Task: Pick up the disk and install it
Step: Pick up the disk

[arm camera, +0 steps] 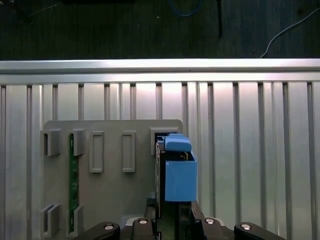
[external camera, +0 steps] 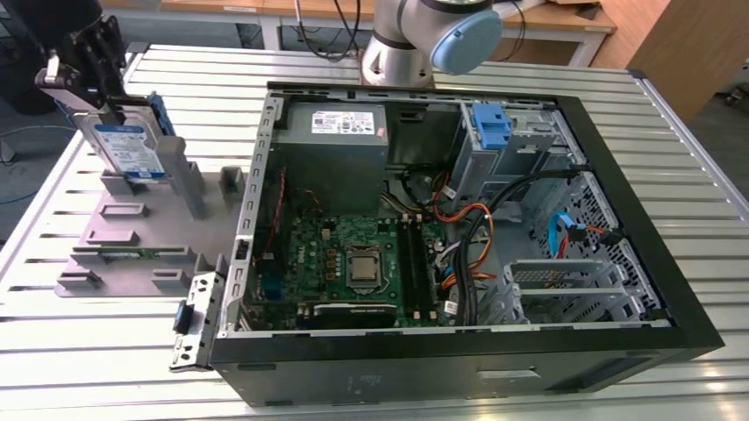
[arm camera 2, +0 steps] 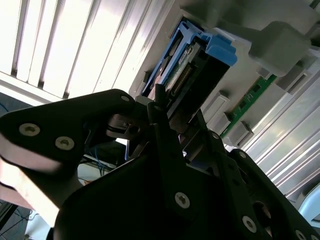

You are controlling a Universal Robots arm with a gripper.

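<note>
The gripper [external camera: 109, 107] is clamping its fingers on either side of the disk [external camera: 126, 149], gripping it by one end; the disk is standing on edge, its blue carrier frame showing in both wrist views [arm camera: 180, 180] [arm camera 2: 200, 75]; whether its lower edge is touching the grey holder tray [external camera: 153, 228] beneath is unclear; a green circuit strip [arm camera: 73, 180] is sitting in a tray slot; the open computer case [external camera: 468, 377] is lying beside the tray, toward the exterior view's right; the slatted metal table [external camera: 70, 351] is carrying both.
</note>
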